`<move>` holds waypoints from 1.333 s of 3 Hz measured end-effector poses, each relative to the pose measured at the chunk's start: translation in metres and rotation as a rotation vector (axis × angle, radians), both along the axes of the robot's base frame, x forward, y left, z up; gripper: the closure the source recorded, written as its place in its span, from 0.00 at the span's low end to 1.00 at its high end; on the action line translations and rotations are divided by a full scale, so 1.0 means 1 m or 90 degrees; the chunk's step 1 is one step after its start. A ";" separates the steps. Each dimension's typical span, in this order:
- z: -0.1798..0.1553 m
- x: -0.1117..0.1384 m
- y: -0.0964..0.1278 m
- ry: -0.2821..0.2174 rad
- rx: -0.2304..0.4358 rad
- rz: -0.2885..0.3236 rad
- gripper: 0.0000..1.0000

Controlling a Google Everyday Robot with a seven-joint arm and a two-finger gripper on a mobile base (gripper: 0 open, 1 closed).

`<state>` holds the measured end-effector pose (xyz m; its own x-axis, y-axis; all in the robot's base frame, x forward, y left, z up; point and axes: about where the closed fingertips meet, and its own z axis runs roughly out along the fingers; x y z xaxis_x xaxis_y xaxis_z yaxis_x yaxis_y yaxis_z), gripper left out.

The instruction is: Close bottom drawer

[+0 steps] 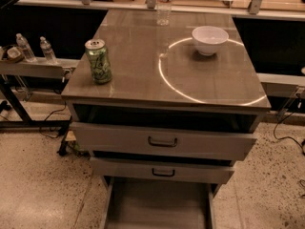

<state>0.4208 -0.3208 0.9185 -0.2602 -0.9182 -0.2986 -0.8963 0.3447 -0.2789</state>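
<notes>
The bottom drawer (157, 206) is pulled far out at the foot of the cabinet. Its long plain grey tray runs off the lower edge of the view, so its front panel and handle are hidden. Above it sit the mid-sized drawer front (163, 171) and the tall drawer front (162, 141), each with a dark handle and each standing slightly out from the cabinet. The gripper is not in view, and no part of the arm shows.
On the cabinet top (143, 75) stand a green can (98, 61) at the left, a white bowl (209, 39) at the back right and a clear bottle (164, 4) at the back. A side shelf (33, 68) with small bottles is at the left. Cables lie on the speckled floor (38, 185).
</notes>
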 end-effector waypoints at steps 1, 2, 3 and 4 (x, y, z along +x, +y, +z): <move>-0.034 -0.008 -0.037 0.008 0.009 0.013 0.00; -0.092 -0.029 -0.065 0.066 0.020 0.034 0.00; -0.092 -0.029 -0.065 0.066 0.020 0.034 0.00; -0.122 -0.037 -0.061 0.087 0.050 0.023 0.00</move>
<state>0.3833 -0.3818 0.7966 -0.2709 -0.9027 -0.3343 -0.9363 0.3277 -0.1261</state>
